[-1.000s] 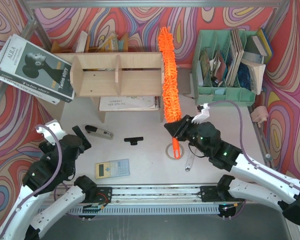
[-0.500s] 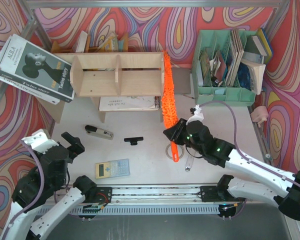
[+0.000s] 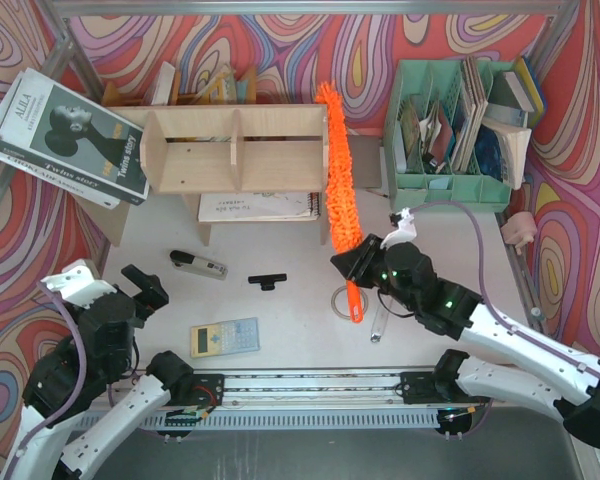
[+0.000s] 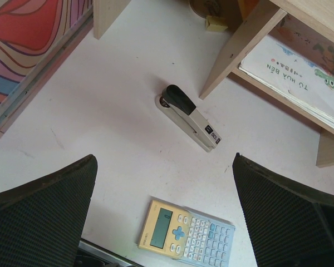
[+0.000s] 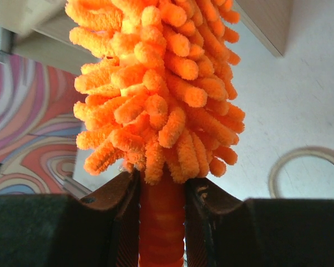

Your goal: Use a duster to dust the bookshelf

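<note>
The light plywood bookshelf (image 3: 230,150) stands at the back centre of the table. The orange fluffy duster (image 3: 338,170) lies along the shelf's right end, its tip past the back edge. My right gripper (image 3: 357,262) is shut on the duster's orange handle just below the fluff; the handle end (image 3: 355,305) sticks out toward me. In the right wrist view the fluff (image 5: 158,78) fills the frame above the clamped handle (image 5: 161,222). My left gripper (image 3: 140,285) is open and empty at the near left, above the bare table (image 4: 122,150).
A stapler (image 3: 198,264), a small black clip (image 3: 268,281), a yellow-blue calculator (image 3: 224,337), a tape ring (image 3: 342,300) and a pen (image 3: 377,325) lie on the table. A mint-green file organizer (image 3: 450,130) stands at the back right. A book (image 3: 65,138) leans at the left.
The right gripper has swung the duster back and forth along the shelf's right end, tip now further back. The left arm shifted slightly toward the near left, then held still.
</note>
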Available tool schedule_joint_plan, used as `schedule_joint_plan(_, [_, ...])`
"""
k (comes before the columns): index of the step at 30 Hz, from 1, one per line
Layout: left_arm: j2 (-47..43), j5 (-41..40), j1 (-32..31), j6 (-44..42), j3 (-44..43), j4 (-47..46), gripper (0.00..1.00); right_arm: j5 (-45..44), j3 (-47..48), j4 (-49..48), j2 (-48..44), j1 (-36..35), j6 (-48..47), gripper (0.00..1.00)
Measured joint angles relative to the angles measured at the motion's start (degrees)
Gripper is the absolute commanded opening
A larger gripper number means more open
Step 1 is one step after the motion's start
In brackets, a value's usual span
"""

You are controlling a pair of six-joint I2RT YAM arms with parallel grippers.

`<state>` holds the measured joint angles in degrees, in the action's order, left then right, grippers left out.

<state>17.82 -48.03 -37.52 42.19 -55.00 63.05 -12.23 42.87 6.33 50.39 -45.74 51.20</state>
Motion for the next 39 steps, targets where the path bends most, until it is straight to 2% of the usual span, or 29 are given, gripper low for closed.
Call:
schedule_joint_plan(10, [-0.1,0.0,0.0,0.1,0.0,0.0,0.98,2.7,-15.1,-0.9,2.9,0.0,4.9,0.00])
schedule_joint_plan(19, [-1.2,0.0,0.0,0.5,0.0,0.0,0.98,2.9,-13.7,-1.5,4.4,-0.5,5.7,0.00])
schedule_joint_plan(28, [-1.8,0.0,0.0,0.5,0.0,0.0,0.98,-2.0,-11.5,-2.8,3.8,-3.6,7.3,0.00])
schedule_joint_plan(39, [-4.2,-0.3,0.0,1.1,0.2,0.0,0.98,-3.8,-12.9,-8.5,19.8,-9.0,11.5,0.00])
